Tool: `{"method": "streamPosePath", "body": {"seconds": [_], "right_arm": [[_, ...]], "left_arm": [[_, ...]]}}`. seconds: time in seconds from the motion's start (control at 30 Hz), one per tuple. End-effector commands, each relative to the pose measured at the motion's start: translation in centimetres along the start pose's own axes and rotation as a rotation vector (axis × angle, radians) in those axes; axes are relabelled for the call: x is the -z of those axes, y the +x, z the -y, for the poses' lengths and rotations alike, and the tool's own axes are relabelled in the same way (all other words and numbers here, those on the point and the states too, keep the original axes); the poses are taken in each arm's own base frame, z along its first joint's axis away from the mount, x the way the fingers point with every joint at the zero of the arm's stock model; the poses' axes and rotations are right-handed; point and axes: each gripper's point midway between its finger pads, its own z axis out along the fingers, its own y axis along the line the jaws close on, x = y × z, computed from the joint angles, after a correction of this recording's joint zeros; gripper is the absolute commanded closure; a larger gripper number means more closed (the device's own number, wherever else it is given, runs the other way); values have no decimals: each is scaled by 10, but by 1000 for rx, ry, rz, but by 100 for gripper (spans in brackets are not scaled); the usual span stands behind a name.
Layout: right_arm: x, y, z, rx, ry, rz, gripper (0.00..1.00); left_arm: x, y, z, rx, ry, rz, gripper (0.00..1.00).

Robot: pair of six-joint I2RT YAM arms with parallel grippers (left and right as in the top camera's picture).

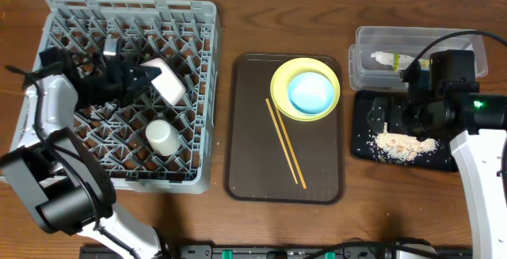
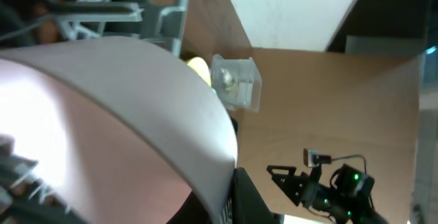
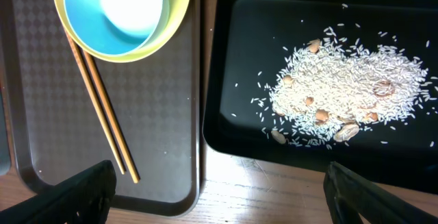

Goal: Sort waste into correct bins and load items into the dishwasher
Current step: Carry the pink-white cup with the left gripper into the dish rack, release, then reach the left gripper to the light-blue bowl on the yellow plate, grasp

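Note:
In the grey dishwasher rack [image 1: 79, 21] a white bowl [image 1: 166, 81] stands tilted on edge, and my left gripper [image 1: 136, 81] is shut on its rim. Up close, the bowl [image 2: 102, 128] fills the left wrist view, with one black finger [image 2: 254, 198] against its edge. A small white cup [image 1: 162, 136] sits in the rack nearer the front. My right gripper [image 1: 396, 116] hovers open and holds nothing, its fingers [image 3: 75, 196] spread over the black tray. The black tray [image 3: 233, 80] holds rice scraps [image 3: 342, 90]. The wrapper [image 1: 392, 58] lies in the clear tub [image 1: 412, 37].
A dark brown tray [image 1: 245, 156] in the middle carries a yellow plate [image 1: 279, 93] with a light-blue bowl [image 1: 310, 93] in it, and two chopsticks [image 1: 285, 144] beside them. The left wrist view also shows the tub [image 2: 236, 80] and the right arm [image 2: 328, 183].

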Motion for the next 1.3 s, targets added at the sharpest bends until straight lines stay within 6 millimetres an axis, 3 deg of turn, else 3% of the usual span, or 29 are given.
{"method": "streamPosePath", "body": {"seconds": [0.0, 0.13, 0.2, 0.27, 0.3, 0.37, 0.5, 0.7, 0.9, 1.07, 1.27], "right_arm": [[7, -4, 5, -8, 10, 25, 5], [7, -4, 5, -8, 10, 26, 5], [7, -4, 5, -8, 10, 26, 5], [7, -4, 5, -9, 10, 25, 5], [7, -3, 5, -10, 10, 22, 6], [7, -3, 5, -10, 11, 20, 6], [8, -3, 6, -13, 12, 21, 5], [8, -3, 10, -32, 27, 19, 5], [12, 1, 42, -144, 160, 18, 4], [15, 2, 59, -209, 186, 24, 3], [17, 6, 68, -253, 195, 15, 2]], "left_arm": [[23, -8, -58, 30, -285, 42, 92], [36, -1, -78, 87, -393, 39, 91], [39, 2, -82, 100, -418, 36, 77], [41, 3, -86, 108, -442, 33, 48], [42, 4, -87, 112, -450, 31, 43], [42, 5, -88, 115, -457, 29, 37], [44, 4, -83, 107, -456, 37, 33], [55, 1, -45, -14, -460, 107, 26], [63, 9, 17, -219, -527, 210, 25], [33, 29, 57, -392, -640, 220, 24], [-40, 58, 88, -614, -729, 166, 18]]}}
